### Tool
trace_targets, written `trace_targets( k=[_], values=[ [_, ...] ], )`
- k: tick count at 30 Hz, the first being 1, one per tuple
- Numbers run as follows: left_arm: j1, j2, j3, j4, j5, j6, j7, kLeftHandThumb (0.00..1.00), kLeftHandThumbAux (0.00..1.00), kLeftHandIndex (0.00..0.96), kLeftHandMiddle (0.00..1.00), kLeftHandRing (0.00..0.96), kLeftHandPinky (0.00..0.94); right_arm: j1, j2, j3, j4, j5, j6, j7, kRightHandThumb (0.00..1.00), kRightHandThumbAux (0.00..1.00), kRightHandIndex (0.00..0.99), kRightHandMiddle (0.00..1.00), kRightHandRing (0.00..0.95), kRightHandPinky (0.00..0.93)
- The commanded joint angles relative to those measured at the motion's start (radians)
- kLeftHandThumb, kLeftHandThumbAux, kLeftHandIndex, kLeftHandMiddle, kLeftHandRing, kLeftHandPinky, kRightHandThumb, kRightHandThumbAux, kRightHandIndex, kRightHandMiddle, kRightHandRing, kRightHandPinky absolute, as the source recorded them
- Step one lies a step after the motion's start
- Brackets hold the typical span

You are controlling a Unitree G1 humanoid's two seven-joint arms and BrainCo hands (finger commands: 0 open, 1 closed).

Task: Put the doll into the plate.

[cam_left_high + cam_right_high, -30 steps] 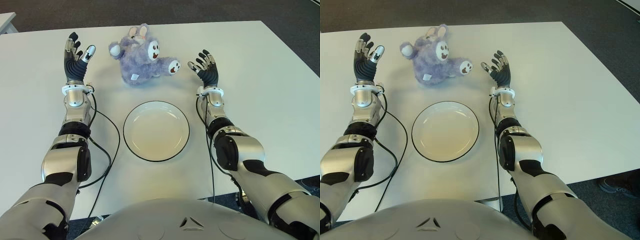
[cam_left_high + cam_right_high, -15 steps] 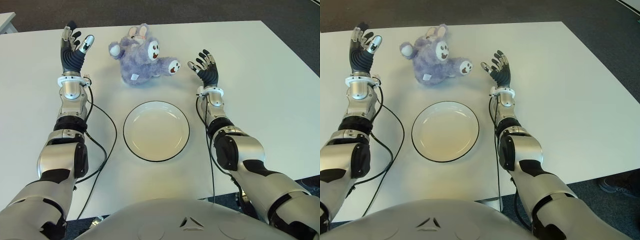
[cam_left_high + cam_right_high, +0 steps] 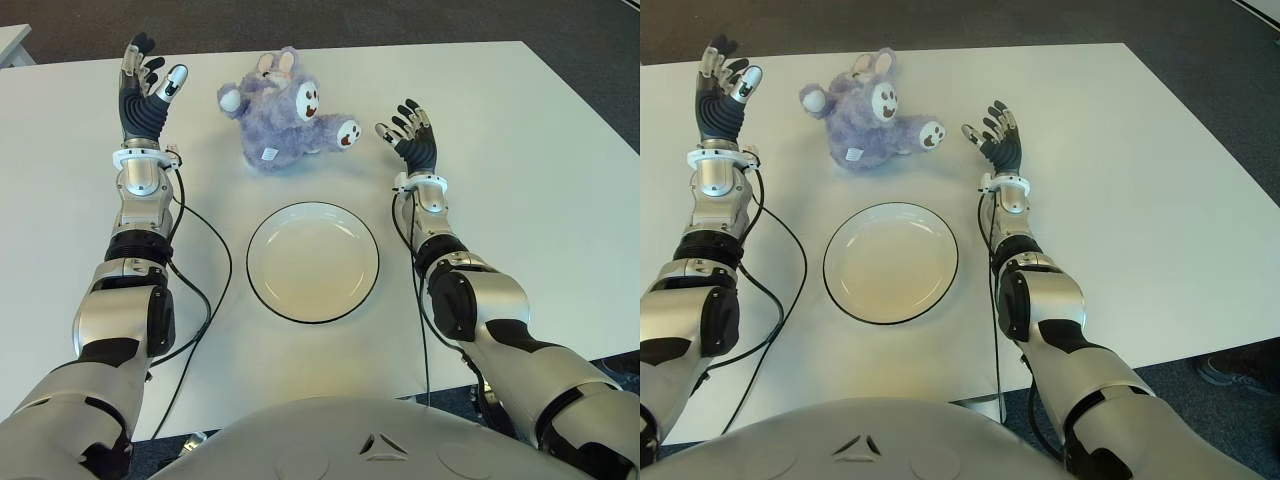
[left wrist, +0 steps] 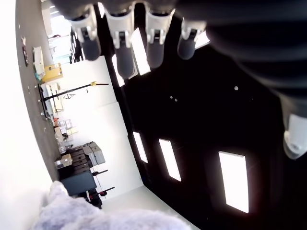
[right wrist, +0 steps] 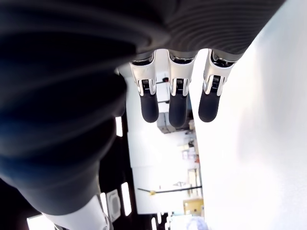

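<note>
A purple plush doll [image 3: 284, 111] with a white face lies on the white table [image 3: 520, 190], beyond the plate. The round white plate [image 3: 313, 262] with a dark rim holds nothing. My left hand [image 3: 144, 92] is raised to the left of the doll, fingers spread and holding nothing; its wrist view shows straight fingers [image 4: 121, 33] and a bit of purple fur [image 4: 96, 218]. My right hand [image 3: 410, 132] is just right of the doll's foot, open, with straight fingers [image 5: 176, 93] in its wrist view.
Black cables [image 3: 205, 300] run along the table beside my left forearm and another beside my right forearm [image 3: 412, 260]. The table's far edge [image 3: 400, 42] lies just behind the doll, with dark floor beyond.
My left hand has risen and moved a little farther from me, away from the table. The doll, the plate and my right hand have not moved.
</note>
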Motion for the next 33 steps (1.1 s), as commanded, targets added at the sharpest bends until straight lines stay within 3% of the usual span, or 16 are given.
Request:
trace_targets(
  k=[1,9,33],
  values=[
    [0.006,0.016,-0.008,-0.014,0.016,0.004,0.008,0.0,0.433,0.0,0.104,0.141,0.076,0.031,0.013,0.0,0.025,-0.001,0.025,-0.002,0.213,0.858,0.107,0.135,0.135,0.153],
    [0.012,0.026,-0.017,-0.045,0.047,0.011,0.021,0.0,0.431,0.0,0.088,0.086,0.026,0.032,0.013,0.003,0.025,-0.004,0.027,-0.008,0.186,0.856,0.101,0.13,0.13,0.153],
    [0.058,0.035,-0.044,-0.203,0.095,0.049,0.043,0.0,0.466,0.0,0.065,0.067,0.069,0.03,0.016,0.001,0.025,0.0,0.029,-0.009,0.2,0.851,0.1,0.135,0.136,0.161]
  ],
)
